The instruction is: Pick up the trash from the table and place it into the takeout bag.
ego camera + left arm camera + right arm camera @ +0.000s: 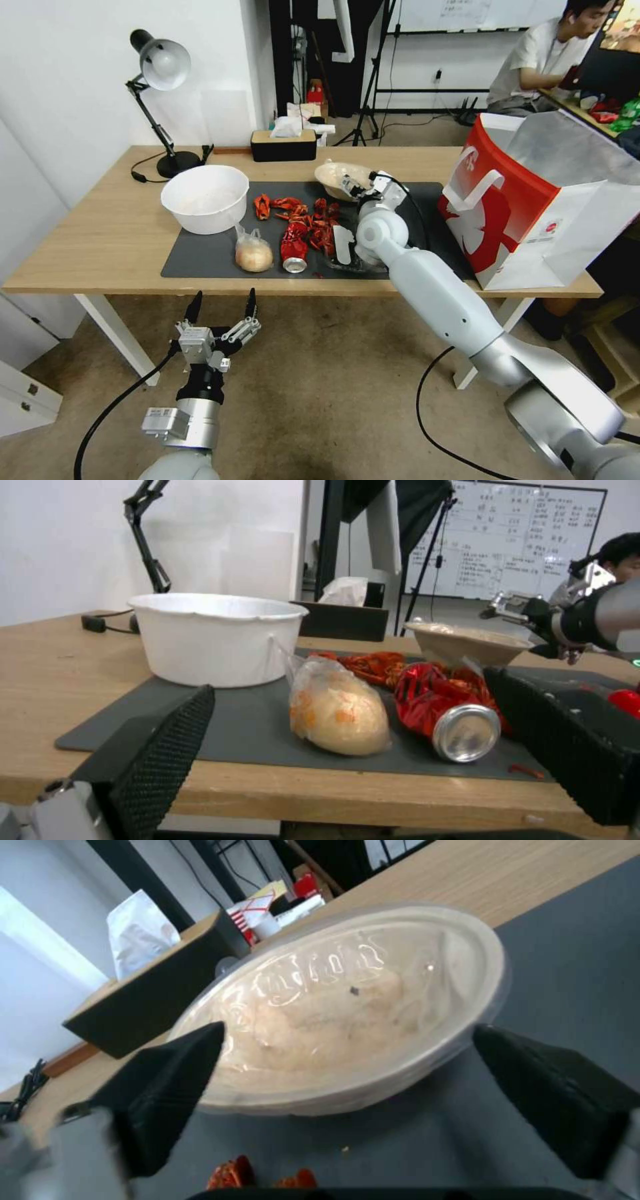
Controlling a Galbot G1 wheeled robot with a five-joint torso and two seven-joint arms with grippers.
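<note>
White wall, beige floor, desk lamp, whiteboard behind

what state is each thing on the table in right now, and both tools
shallow beige bowl: upright on the mat, clear lid on
crushed red can: dented, on its side
round bun in clear bag: bagged, lying on the mat
large white bowl: upright
takeout bag: standing, top open
right tool: open, at the beige bowl
left tool: open, in front of the table edge

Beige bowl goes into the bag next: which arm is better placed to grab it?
Right. The right gripper is open at the shallow beige bowl, its fingers either side of the rim. The left gripper is held open in front of the table edge, nearer the bun.
</note>
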